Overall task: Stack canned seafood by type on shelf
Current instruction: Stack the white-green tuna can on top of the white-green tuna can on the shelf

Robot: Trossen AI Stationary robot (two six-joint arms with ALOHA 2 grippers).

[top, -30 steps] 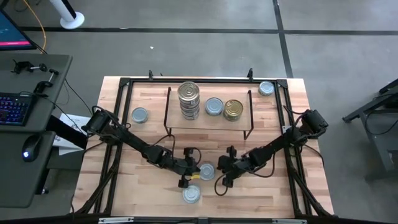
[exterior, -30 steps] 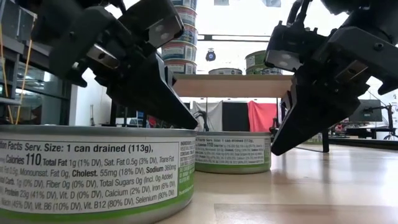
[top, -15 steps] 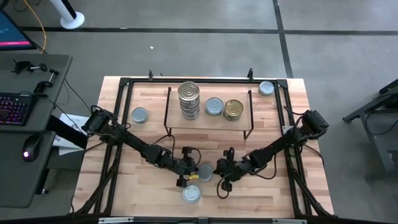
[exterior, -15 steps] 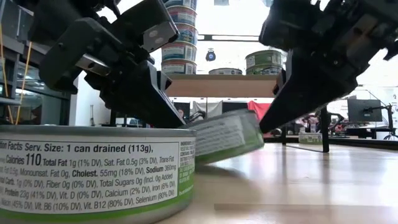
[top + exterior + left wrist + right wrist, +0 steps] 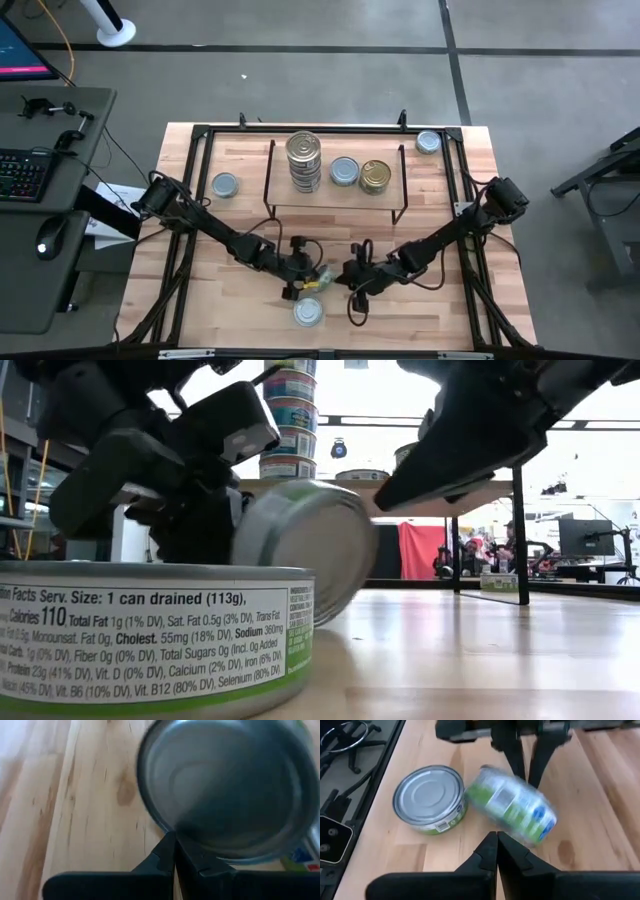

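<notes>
- High view looks straight down over the whole light-wood counter [image 5: 250, 320].
- Low view sits at counter height, super close to a green-labelled silver tin [image 5: 150, 635].
- Both wrist views share the tipped silver tin [image 5: 512, 810].

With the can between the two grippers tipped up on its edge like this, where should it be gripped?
Probably across its two flat ends. The tipped can stands on its rim with the green-labelled side wall rounded and free to roll, so fingers on the lids would hold best. Come from above, fingers either side. Both the left gripper and right gripper are shut now and would need to open first.
</notes>
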